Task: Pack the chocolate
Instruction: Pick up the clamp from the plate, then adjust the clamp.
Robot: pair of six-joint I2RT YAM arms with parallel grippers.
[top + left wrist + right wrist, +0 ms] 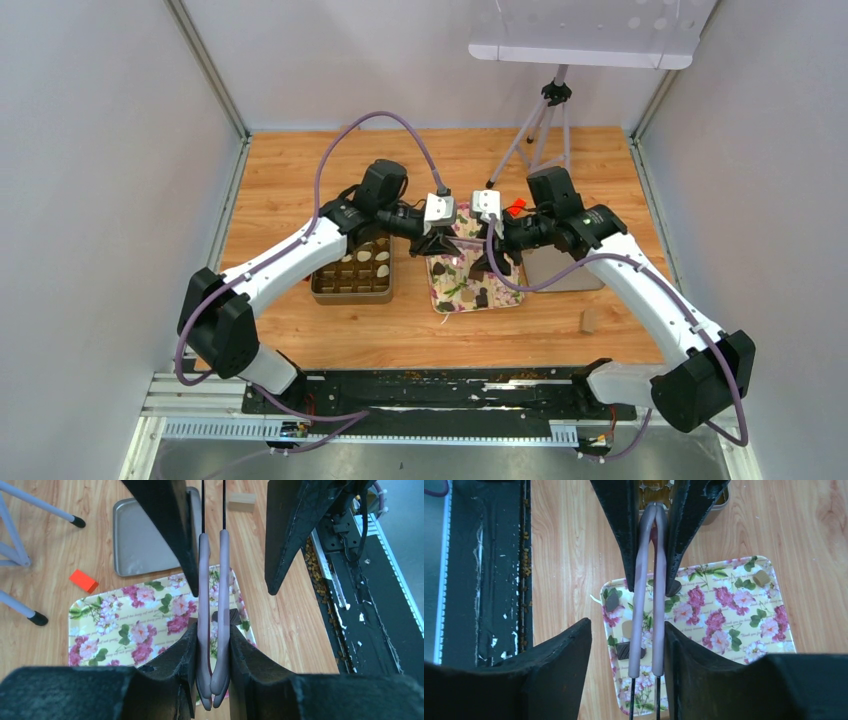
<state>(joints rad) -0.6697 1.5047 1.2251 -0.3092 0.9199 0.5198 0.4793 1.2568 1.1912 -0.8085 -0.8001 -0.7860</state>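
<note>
Several small brown chocolate pieces [625,650] left on floral tray [734,620]; gridded brown box [350,292] judged part-filled. Purple tongs [204,605] clamped by left pincer [212,630]; right pincer [626,627] spread wide.

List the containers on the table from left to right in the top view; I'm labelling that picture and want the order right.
Compartment box → floral tray → grey metal tray.
</note>
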